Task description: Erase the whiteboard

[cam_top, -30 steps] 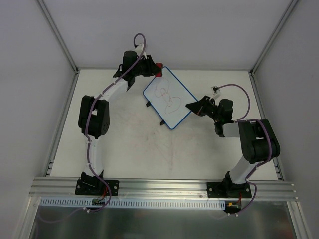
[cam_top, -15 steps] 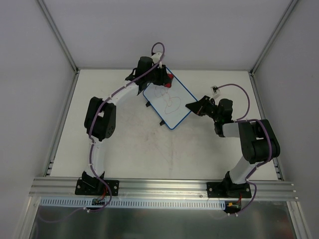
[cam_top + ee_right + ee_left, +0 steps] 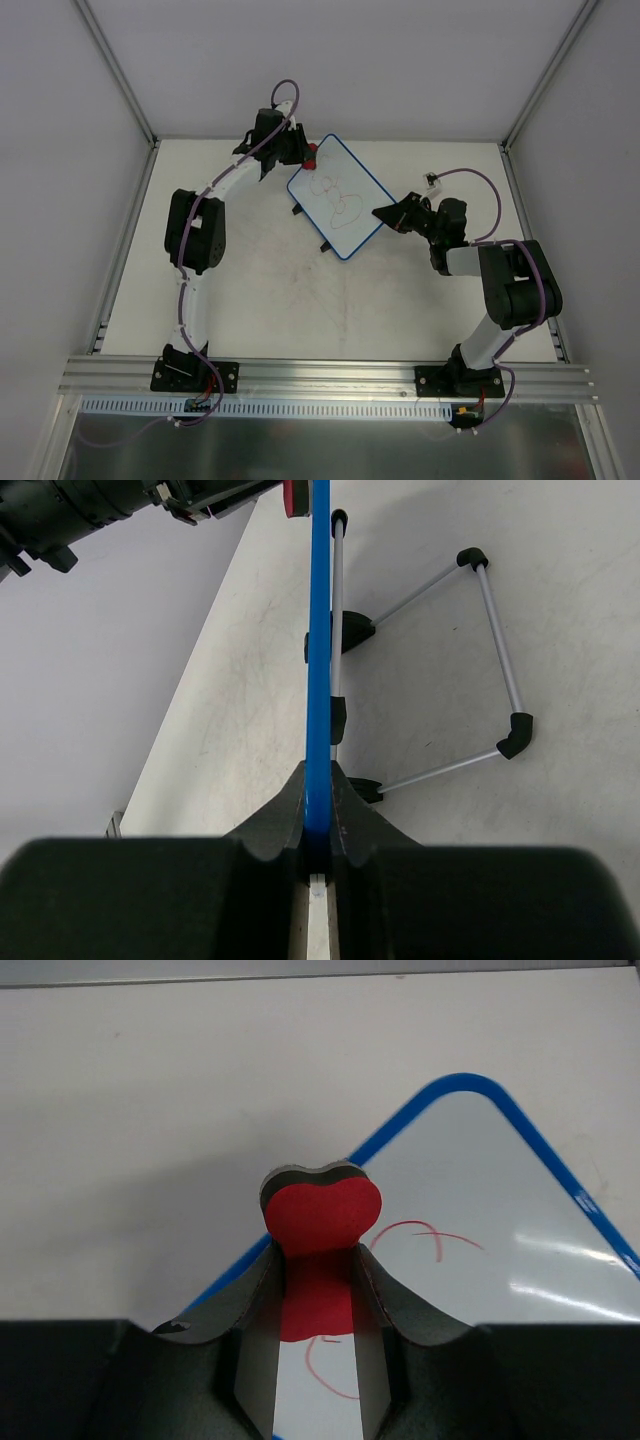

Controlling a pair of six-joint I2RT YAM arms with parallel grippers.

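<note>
The whiteboard lies diagonally at mid-table, white with a blue rim and red scribbles across its middle. My left gripper is shut on a red heart-shaped eraser, which sits at the board's upper left rim, beside the scribbles. My right gripper is shut on the board's right edge. In the right wrist view the blue rim runs edge-on out of that gripper.
A wire stand of thin metal rods with black feet folds out under the board. Two black tabs stick out on its lower left edge. Grey walls close in the table on three sides.
The left gripper swept the eraser right over the board's top corner, then back left to the upper left rim. The right arm and the board stayed still.
</note>
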